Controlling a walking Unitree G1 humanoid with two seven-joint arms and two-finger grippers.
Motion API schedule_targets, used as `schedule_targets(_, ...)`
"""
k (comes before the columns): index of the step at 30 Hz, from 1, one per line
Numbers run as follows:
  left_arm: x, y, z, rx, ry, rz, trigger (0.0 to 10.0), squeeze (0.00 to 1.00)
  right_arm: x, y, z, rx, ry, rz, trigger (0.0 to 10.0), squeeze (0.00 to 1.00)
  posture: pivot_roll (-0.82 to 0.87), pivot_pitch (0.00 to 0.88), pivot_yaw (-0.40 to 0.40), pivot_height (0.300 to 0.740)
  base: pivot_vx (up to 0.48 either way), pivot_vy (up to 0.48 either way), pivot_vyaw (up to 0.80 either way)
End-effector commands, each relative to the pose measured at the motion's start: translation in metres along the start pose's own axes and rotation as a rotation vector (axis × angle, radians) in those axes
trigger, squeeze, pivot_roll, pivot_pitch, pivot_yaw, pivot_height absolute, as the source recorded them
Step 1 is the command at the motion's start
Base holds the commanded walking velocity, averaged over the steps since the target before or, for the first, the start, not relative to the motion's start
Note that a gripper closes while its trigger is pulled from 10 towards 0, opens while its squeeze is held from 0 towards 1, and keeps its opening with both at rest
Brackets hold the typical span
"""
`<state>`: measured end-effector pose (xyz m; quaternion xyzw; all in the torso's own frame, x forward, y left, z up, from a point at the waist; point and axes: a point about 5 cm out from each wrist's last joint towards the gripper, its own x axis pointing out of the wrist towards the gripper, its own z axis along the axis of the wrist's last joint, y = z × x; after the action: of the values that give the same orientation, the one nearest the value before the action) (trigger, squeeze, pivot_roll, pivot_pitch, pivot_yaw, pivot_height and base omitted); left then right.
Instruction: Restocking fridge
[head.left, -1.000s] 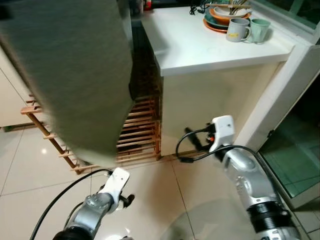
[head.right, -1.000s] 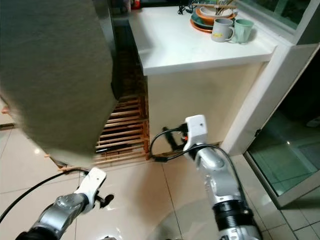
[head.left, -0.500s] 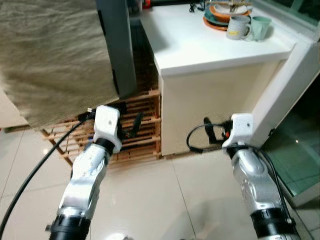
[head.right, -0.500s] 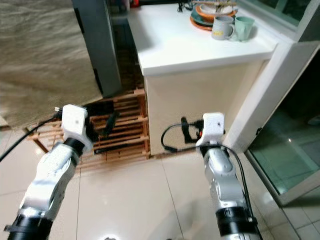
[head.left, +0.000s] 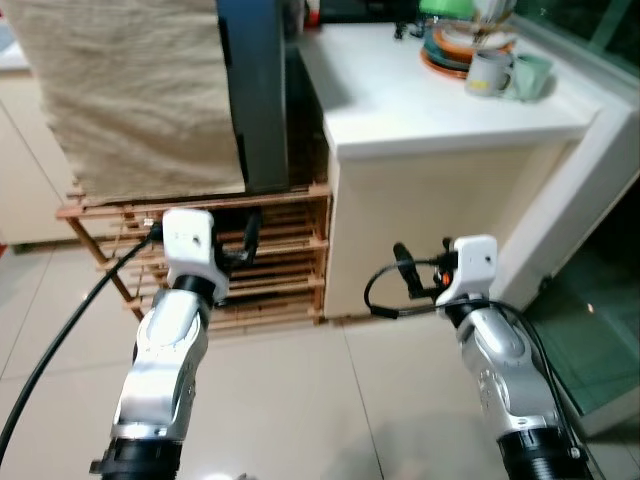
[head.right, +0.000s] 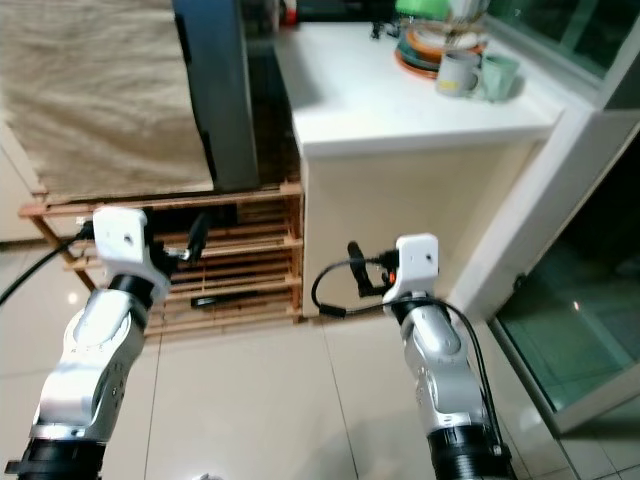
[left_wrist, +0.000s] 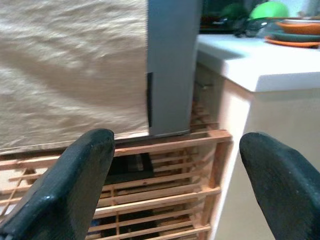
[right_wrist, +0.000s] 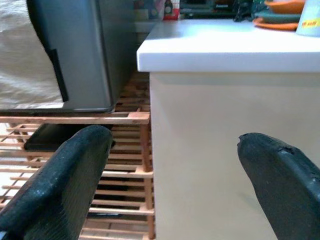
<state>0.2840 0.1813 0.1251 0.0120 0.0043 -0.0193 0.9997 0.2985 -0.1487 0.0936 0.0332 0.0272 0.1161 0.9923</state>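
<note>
At the upper left of the head view a beige cloth (head.left: 140, 95) drapes the grey fridge (head.left: 258, 100), which stands on a wooden slatted rack (head.left: 280, 265). The left gripper (left_wrist: 175, 185) is raised before the rack, fingers (left_wrist: 75, 185) spread wide and empty. Right of centre, the right gripper (right_wrist: 170, 185) faces the white worktop (head.left: 440, 100), likewise spread and empty; mugs (head.left: 505, 72) sit upper right. No stock in hand, so I judge the sound step is drawing back from the shut fridge and finishing.
</note>
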Motion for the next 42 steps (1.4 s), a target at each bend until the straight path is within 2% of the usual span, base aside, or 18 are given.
schedule_targets(1, 0.005, -0.006, 0.000, -0.021, 0.012, -0.011, 10.0, 0.00, 0.001, -0.007, 0.001, -0.026, -0.001, -0.026, 10.0, 0.18, -0.14, 0.000, 0.003, 0.740, 0.458, 0.000, 0.00)
schedule_targets(11, 0.010, -0.005, 0.000, -0.018, 0.020, -0.003, 10.0, 0.00, 0.003, -0.004, -0.002, -0.027, 0.007, -0.009, 10.0, 0.18, -0.14, 0.000, 0.003, 0.740, 0.410, 0.191, 0.00)
schedule_targets(13, 0.009, -0.003, 0.000, 0.028, 0.019, 0.020, 10.0, 0.00, 0.003, -0.004, -0.003, -0.026, 0.010, -0.009, 10.0, 0.18, -0.14, 0.000, 0.001, 0.740, 0.187, 0.150, 0.00)
schedule_targets(16, 0.011, -0.004, -0.004, 0.052, 0.044, 0.032, 10.0, 0.00, 0.005, -0.003, -0.005, -0.020, 0.017, -0.007, 10.0, 0.18, -0.13, 0.000, -0.002, 0.740, 0.000, 0.000, 0.00)
schedule_targets(21, 0.012, -0.005, -0.004, 0.027, 0.042, 0.034, 10.0, 0.00, 0.009, 0.003, -0.004, -0.004, 0.014, 0.012, 10.0, 0.18, -0.11, 0.000, -0.010, 0.740, 0.000, 0.000, 0.00)
schedule_targets(31, 0.014, -0.008, -0.005, 0.001, 0.046, 0.023, 10.0, 0.00, 0.011, -0.001, -0.006, -0.015, 0.025, -0.005, 10.0, 0.18, -0.12, 0.000, -0.017, 0.740, 0.000, 0.000, 0.00)
schedule_targets(35, 0.015, -0.008, -0.005, 0.003, 0.044, 0.017, 10.0, 0.00, 0.010, -0.001, -0.005, -0.020, 0.019, -0.008, 10.0, 0.18, -0.12, 0.000, -0.015, 0.740, 0.000, 0.475, 0.00)
schedule_targets(42, 0.016, -0.010, -0.004, -0.005, 0.041, 0.012, 10.0, 0.00, 0.008, -0.003, -0.008, -0.023, 0.025, -0.025, 10.0, 0.18, -0.13, 0.000, -0.013, 0.740, 0.000, 0.324, -0.55)
